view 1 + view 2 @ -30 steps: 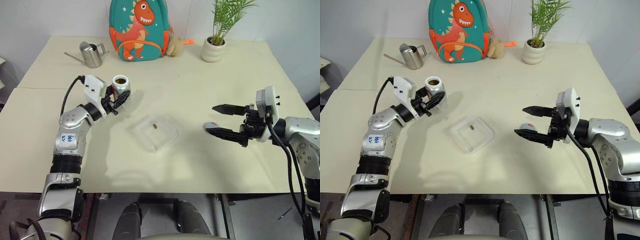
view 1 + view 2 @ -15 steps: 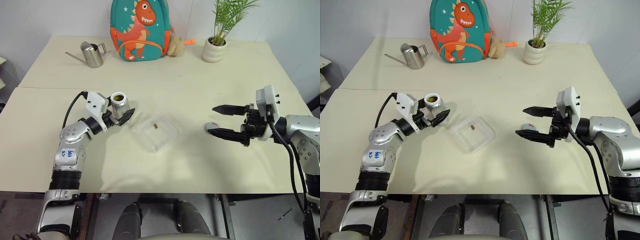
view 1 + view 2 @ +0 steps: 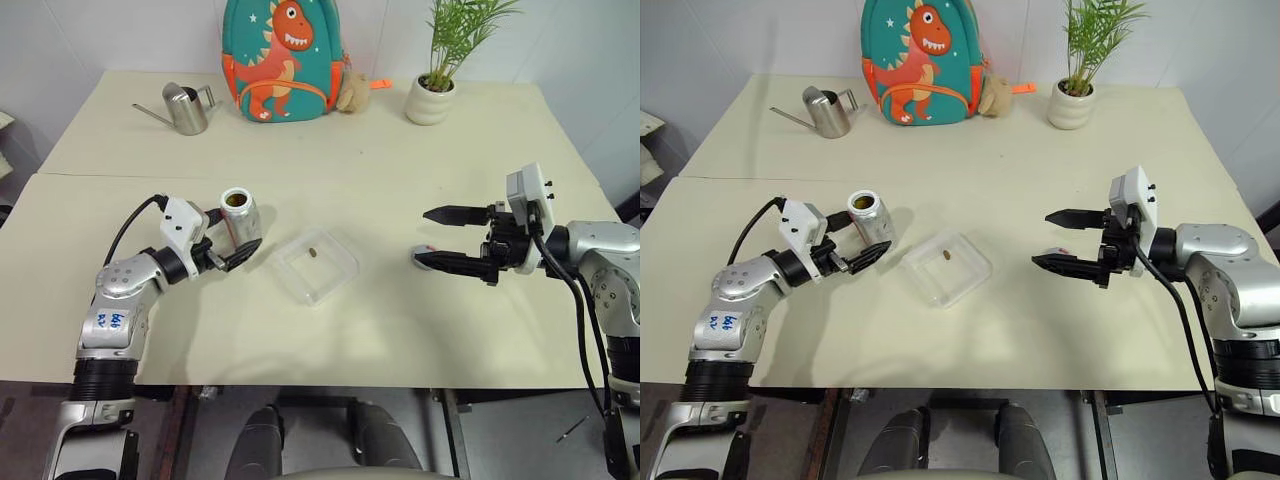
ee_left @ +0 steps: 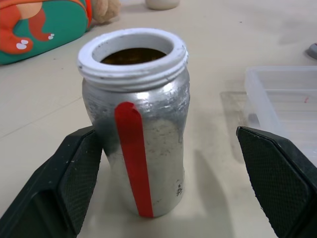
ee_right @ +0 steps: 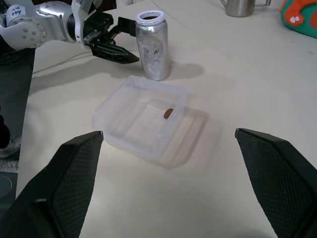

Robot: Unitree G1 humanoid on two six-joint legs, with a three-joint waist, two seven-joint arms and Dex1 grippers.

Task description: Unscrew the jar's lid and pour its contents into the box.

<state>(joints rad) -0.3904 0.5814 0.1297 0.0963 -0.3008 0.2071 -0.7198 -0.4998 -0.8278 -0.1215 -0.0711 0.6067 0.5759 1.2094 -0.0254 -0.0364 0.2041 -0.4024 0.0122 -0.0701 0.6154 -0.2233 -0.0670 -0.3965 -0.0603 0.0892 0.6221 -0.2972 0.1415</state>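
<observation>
Black rubbery fingers of the left gripper (image 3: 234, 236) stand spread wide around the jar (image 3: 239, 216), one finger close against its side and the other well off it, so nothing is clamped. The jar stands upright on the cream table (image 3: 330, 330), uncapped, its white threaded rim (image 4: 132, 54) open to the top and a red stripe (image 4: 133, 158) running down its silvery side. Something brown shows inside the mouth in the left wrist view.

Just beside the jar, toward the table's middle, lies the box (image 3: 312, 264), a clear shallow tray, with one small brown piece of the contents (image 5: 168, 113) resting on its floor.

Across the table the right gripper (image 3: 448, 238) hangs level, pointing toward the box, its two fingers parted wide and empty. The lid (image 3: 424, 257) lies flat on the table right by the lower finger, grey with a small red mark.

At the far edge stand a steel watering can (image 3: 183, 107), a green dinosaur backpack (image 3: 281, 58) and a potted plant (image 3: 433, 72) in a white pot.
</observation>
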